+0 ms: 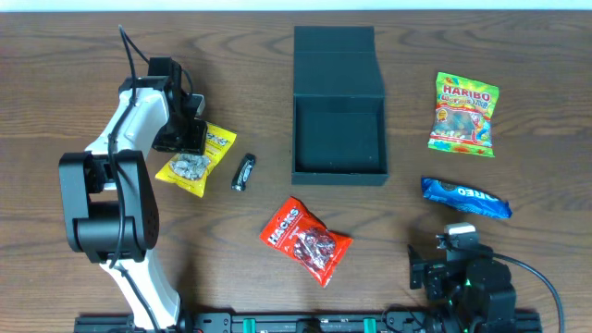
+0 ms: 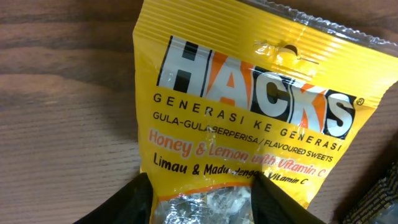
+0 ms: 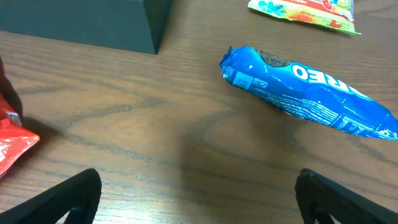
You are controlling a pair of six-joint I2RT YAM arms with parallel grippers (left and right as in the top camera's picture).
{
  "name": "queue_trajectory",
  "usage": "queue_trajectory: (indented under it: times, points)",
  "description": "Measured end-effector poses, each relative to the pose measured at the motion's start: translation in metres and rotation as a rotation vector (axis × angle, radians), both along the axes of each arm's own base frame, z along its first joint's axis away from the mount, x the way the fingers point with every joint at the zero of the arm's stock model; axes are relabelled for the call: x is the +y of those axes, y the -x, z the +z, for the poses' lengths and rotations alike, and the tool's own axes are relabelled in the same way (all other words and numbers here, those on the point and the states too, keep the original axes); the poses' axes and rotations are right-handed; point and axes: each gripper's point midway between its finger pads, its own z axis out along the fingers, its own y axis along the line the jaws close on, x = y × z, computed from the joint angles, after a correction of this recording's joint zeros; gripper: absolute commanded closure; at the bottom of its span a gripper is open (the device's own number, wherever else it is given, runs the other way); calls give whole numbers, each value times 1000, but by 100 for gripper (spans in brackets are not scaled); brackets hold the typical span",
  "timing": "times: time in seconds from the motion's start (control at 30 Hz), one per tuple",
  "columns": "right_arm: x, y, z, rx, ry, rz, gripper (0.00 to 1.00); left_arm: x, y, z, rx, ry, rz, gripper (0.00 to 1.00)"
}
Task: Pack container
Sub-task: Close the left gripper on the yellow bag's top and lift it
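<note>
Brown wood-grain table (image 1: 74, 55) fills the overhead view. The container (image 1: 339, 139), a dark square box, sits at upper centre of the frame, its flap lid (image 1: 335, 60) folded back toward the top edge. At left centre the left gripper (image 1: 183, 139) hangs over the upper end of a yellow Hacks packet (image 1: 196, 165). A small dark bar (image 1: 243, 172) lies just right of that packet, apart from it. A red Hacks packet (image 1: 305, 240) lies at lower centre, below the container. A Haribo bag (image 1: 464, 114) is at the right, with a blue Oreo packet (image 1: 465, 197) below it. The right gripper (image 1: 456, 242) sits at lower right, near the Oreo packet but not touching it.

From the left wrist, the yellow packet fills most of the frame, printed face up. Two dark fingers (image 2: 134, 202) rise from the bottom edge, one on each side of the packet's clear window. The claw is parted and grips nothing; whether its tips touch the film I cannot tell.

From the right wrist, the fingers (image 3: 68, 199) show in the two lower corners, spread wide, with only wood between them. The Oreo packet lies at upper right, a corner of the container at upper left, an edge of the red packet at far left.
</note>
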Motion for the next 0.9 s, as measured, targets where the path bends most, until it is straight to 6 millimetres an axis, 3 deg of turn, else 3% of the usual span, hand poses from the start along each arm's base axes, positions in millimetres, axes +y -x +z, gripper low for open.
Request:
queue_trajectory:
  times: [0.47,0.9]
  points:
    - [0,0,0,0,0,0,1,0,0,0,0,2,8,94]
    - [0,0,0,0,0,0,1,-2,-3,2,-8,13,25,94]
